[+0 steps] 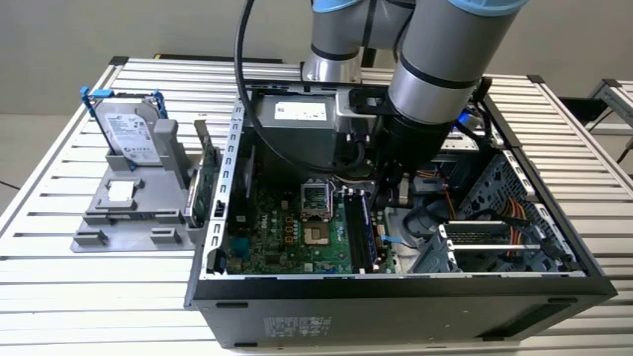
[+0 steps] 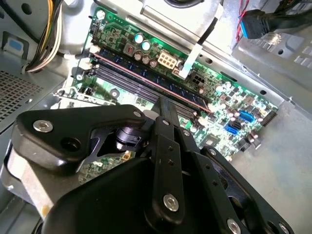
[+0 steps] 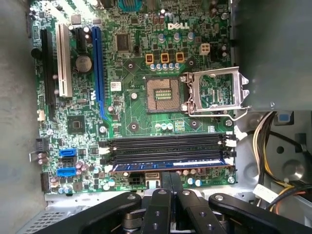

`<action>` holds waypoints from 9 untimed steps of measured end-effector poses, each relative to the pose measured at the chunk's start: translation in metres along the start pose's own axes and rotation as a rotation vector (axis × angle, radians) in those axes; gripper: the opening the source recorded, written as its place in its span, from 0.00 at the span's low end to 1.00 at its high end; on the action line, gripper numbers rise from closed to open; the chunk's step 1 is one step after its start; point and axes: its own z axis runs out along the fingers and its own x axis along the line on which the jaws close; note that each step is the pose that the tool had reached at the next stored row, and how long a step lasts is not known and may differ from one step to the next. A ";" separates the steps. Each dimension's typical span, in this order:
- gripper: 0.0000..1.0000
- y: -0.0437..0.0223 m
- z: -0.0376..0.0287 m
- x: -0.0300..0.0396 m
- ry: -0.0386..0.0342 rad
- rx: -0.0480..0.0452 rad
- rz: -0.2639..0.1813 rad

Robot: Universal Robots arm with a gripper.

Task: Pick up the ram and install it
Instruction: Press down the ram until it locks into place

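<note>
fingertips (image 3: 165,178) perhaps touching ram (image 3: 168,165); contact hidden; arm (image 1: 445,67) cropped.

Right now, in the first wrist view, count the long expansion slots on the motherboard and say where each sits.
3. The black slot is outermost, the white slot is next to it, and the blue slot is closest to the processor socket. All are parallel. None looks hidden.

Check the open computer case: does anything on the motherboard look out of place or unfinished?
The processor socket is bare, its metal retention frame flipped open beside it. The ram sits in the slot nearest the gripper; whether it is fully seated cannot be told.
</note>
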 end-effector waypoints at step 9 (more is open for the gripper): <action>0.00 0.0005 -0.0120 0.0000 0.0008 0.0000 0.000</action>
